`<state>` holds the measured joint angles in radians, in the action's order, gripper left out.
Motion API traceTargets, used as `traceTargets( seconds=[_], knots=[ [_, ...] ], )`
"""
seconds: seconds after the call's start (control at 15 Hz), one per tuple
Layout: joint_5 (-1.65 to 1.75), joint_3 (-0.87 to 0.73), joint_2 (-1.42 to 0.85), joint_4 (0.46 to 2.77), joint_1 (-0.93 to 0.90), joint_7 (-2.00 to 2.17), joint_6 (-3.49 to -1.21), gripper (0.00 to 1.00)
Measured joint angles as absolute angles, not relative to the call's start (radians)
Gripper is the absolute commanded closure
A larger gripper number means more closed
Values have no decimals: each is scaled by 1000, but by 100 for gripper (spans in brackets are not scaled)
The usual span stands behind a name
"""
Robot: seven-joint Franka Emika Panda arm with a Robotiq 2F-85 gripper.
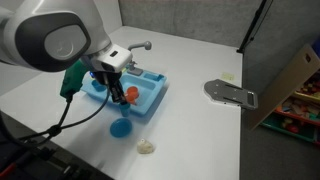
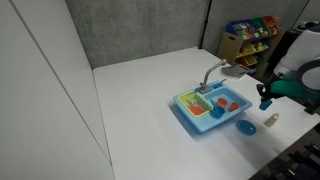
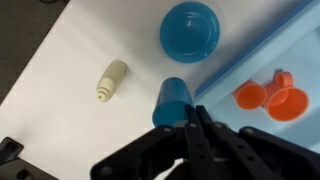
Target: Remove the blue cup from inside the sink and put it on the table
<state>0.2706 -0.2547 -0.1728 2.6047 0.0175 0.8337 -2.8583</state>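
Note:
In the wrist view my gripper (image 3: 190, 120) is shut on the blue cup (image 3: 170, 100), pinching its wall. The cup hangs over the white table (image 3: 60, 70), just outside the rim of the light-blue sink (image 3: 290, 55). In both exterior views the gripper (image 1: 115, 88) (image 2: 265, 100) hovers at the sink's edge (image 1: 150, 97) (image 2: 190, 112), on the side where the flat blue disc lies. The cup itself can be made out in the exterior views.
A flat blue disc (image 3: 190, 30) (image 1: 120, 127) and a small cream item (image 3: 112, 80) (image 1: 148, 147) lie on the table beside the sink. Orange pieces (image 3: 270, 97) sit in the basin. A grey faucet (image 2: 212, 72) stands at the back. A grey metal plate (image 1: 230, 93) lies farther off.

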Motion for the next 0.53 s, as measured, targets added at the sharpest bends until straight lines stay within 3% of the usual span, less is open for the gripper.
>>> traceTargets(
  seconds=[0.53],
  knots=[
    [267,-262,-187,2603,15,834,-2868,98]
  ],
)
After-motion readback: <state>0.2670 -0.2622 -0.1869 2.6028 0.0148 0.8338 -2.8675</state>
